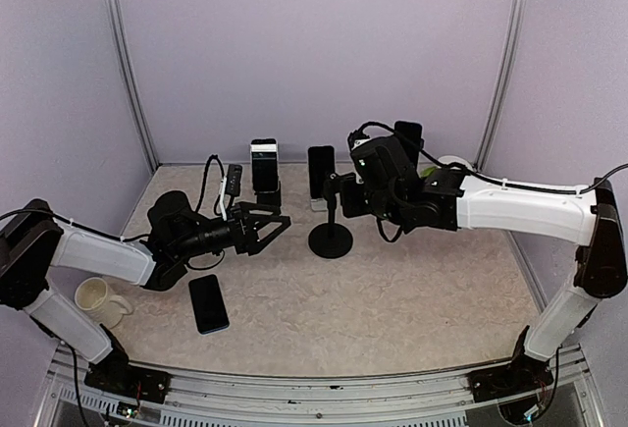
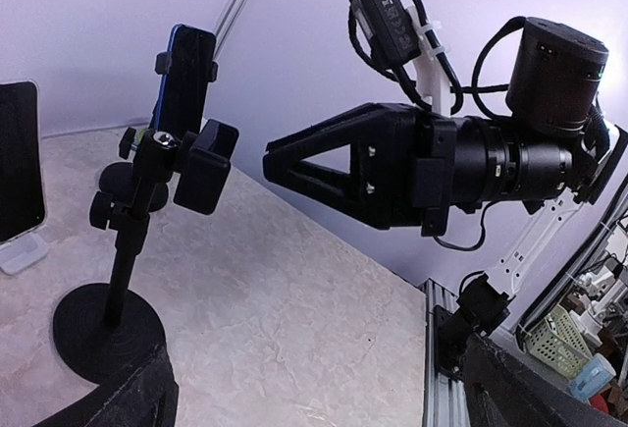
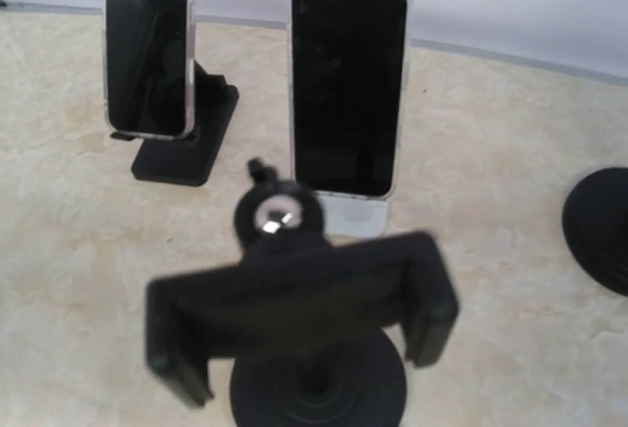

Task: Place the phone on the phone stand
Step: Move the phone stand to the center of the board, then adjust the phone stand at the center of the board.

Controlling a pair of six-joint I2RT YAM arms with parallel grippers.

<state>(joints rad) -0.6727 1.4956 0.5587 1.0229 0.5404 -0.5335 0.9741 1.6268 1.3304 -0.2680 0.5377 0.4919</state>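
Counting phones on a marbled beige table between lilac walls.

We saw the table boxed in by pale lilac walls, with two metal uprights at the far corners. We counted four phones. The task phone lay flat at near left, well apart from the pole stand at centre. One stood on a black stand and one on a white stand at the far side. A blue-edged phone stood clipped upright beyond the pole stand. One mug sat at near left. Of the two arms, the left gripper hung released and wide, holding nothing. The right gripper hovered just beside the pole stand's clamp, and we could not tell whether it was parted or clenched.
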